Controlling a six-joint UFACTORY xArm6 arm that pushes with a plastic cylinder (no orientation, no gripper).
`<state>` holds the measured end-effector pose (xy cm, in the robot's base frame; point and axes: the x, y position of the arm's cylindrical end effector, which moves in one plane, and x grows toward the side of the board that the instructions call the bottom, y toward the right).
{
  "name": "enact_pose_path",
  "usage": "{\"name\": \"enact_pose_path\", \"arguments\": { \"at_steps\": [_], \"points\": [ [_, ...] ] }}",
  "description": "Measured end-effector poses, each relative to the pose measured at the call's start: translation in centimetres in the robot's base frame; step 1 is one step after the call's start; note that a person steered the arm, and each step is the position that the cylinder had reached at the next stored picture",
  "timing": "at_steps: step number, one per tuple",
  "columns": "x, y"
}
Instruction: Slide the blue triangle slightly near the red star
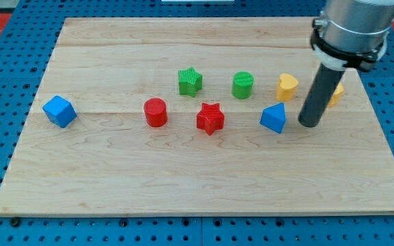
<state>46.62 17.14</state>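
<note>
The blue triangle (273,117) lies on the wooden board right of centre. The red star (210,118) lies to its left, with a gap of about one block's width between them. My tip (309,124) is on the board just to the right of the blue triangle, a small gap away from it. The dark rod rises from the tip to the arm's grey body at the view's top right.
A green star (190,81), a green cylinder (243,85) and a yellow block (287,87) form a row above. Another yellow block (336,93) is partly hidden behind the rod. A red cylinder (155,112) and a blue cube (59,111) lie at the left.
</note>
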Motion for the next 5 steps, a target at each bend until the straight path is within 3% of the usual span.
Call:
{"name": "enact_pose_path", "arguments": {
  "at_steps": [2,3,5],
  "points": [
    [-2.8,-2.1],
    [-1.7,-4.9],
    [4.7,-3.1]
  ]
}}
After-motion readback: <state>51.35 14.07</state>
